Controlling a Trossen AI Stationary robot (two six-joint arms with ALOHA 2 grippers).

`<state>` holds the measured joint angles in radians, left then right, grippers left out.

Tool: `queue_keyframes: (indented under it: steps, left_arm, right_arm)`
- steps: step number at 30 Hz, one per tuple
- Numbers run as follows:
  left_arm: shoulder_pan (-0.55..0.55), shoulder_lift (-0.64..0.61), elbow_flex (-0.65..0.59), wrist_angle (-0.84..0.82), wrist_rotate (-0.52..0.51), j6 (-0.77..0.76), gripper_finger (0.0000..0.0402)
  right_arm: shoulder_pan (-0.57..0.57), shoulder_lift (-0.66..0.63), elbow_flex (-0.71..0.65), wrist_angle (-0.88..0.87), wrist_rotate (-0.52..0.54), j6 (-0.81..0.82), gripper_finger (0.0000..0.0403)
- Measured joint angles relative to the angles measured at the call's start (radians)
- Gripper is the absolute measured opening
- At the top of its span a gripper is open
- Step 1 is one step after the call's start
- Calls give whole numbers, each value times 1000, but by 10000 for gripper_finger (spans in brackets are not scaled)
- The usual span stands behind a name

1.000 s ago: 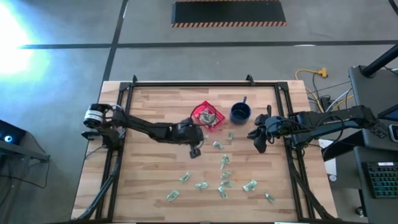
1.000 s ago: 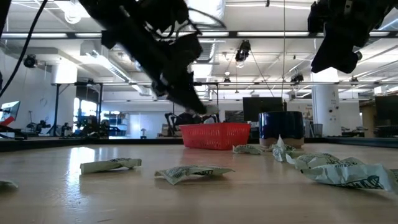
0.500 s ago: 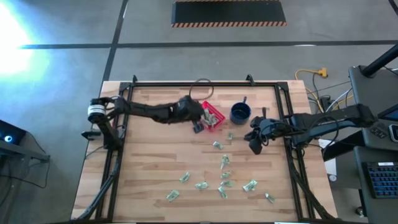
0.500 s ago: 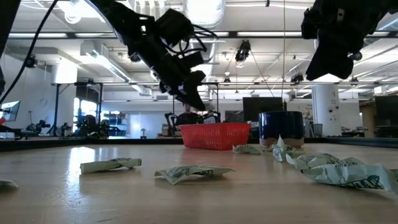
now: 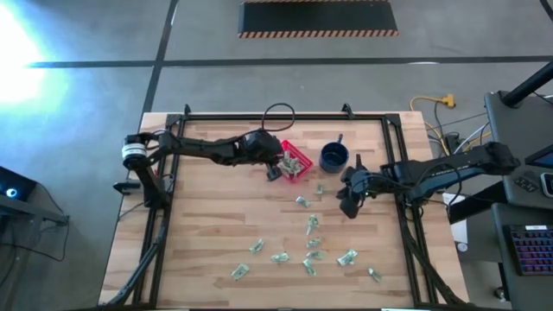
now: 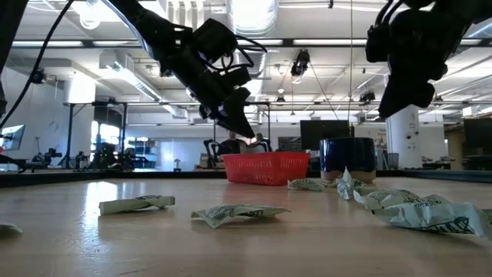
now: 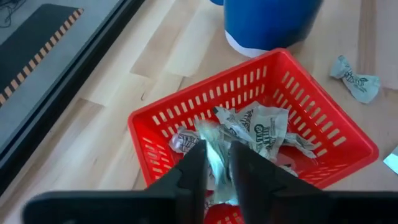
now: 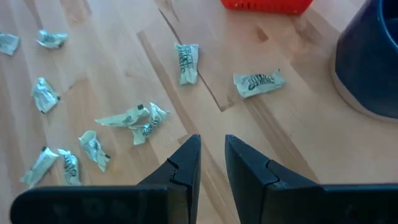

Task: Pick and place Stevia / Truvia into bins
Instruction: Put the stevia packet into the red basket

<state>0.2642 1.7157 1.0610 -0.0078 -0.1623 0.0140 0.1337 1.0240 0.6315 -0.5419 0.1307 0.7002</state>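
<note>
Two grippers in view. Left gripper (image 7: 216, 177) poised above the near edge of the red basket (image 7: 336, 118), fingers (image 7: 193, 163) only narrowly parted, with a pale green-and-white sachet (image 7: 214, 155) between them; whether gripped or merely lying between the fingers, not clear. In the high view, left gripper (image 5: 275, 172) at the basket's (image 5: 298, 169) left side, arm stretched across the table (image 5: 216, 233) from its left edge. In the low view, same gripper (image 6: 240, 127) angled down just over the basket (image 6: 265, 167).

Inside the basket: a small heap of crumpled sachets (image 7: 264, 127), resting on the floor of the bin. Just beside the basket, a dark blue mug (image 7: 267, 22), upright; seen from above (image 5: 333, 156) to the basket's right. One loose sachet (image 7: 354, 78) on the wood close by the basket.

Right gripper (image 8: 211, 158) raised over bare wood, fingers (image 8: 186, 162) a narrow gap apart, nothing between them. From above, right gripper (image 5: 348, 206) just below and right of the mug; high in the low view (image 6: 403, 88).

Many more sachets scattered on the table: a pair near the mug (image 8: 258, 81), a loose cluster (image 5: 307, 255) well toward the table's front edge, several more (image 6: 238, 214) close to the low camera.
</note>
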Motion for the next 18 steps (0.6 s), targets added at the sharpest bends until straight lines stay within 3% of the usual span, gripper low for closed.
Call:
queue_keyframes:
  steps: [5, 10, 18]
  left_arm:
    - [0, 0, 1, 0, -1, -8, 114]
    - [-6, -18, 7, -30, 13, -59, 148]
    - [-11, -89, 7, -99, 59, -113, 155]
  right_arm:
    - [0, 19, 0, 0, -34, 0, 66]
    - [27, 15, 0, -3, -192, 2, 66]
    - [298, 20, 0, 17, -255, 31, 66]
